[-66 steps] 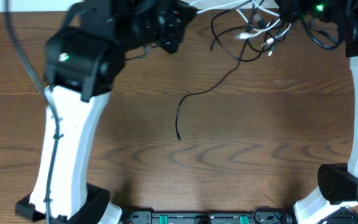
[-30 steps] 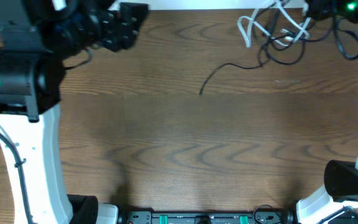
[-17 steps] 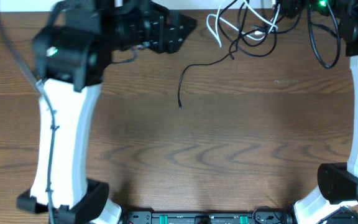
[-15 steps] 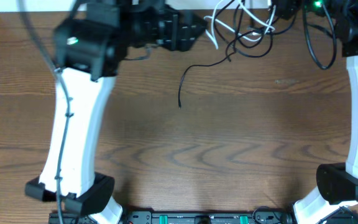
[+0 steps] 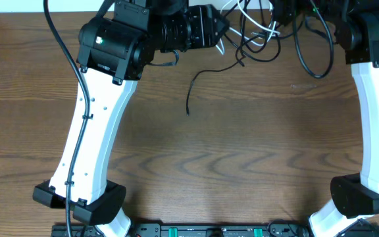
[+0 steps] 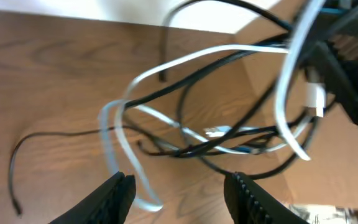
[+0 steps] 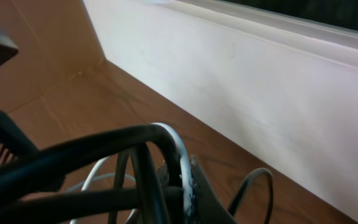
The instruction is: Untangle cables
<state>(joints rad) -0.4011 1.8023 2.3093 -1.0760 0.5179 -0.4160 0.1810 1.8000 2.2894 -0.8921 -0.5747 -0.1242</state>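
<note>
Wood-grain bench [image 5: 242,171] across the whole overhead view, with a pale wall [image 7: 241,81] along its far edge. From the near left corner, the left arm [image 5: 97,131], white with a black head, leaning up to the far edge just left of centre. Along the right edge, the right arm [image 5: 377,112], rising from the near right corner with its black head bent inward at the far edge.

At the head of the first, the left end effector [image 6: 180,190]: fingers well apart, clamped on nothing, facing the tangle. Lower bend of a white loop just inside the finger on the left of the wrist view; touching or not, cannot tell. At the head of the second, the right end effector [image 7: 180,190]: closed tight, with black and white cords bunched right at its fingers and pinched there.

At the far edge, right of centre, the cables [image 5: 258,39] in one knot between the two end effectors, loops crossing and wholly raised off the wood. In the left wrist view, the white cable [image 6: 197,57] arching over the black ones, with a small white plug [image 6: 316,99] hanging at the right side. Out of the knot, one black strand [image 5: 206,71] trailing toward the bench centre and hanging in the air, its tip [image 5: 188,112] well apart from everything else.
</note>
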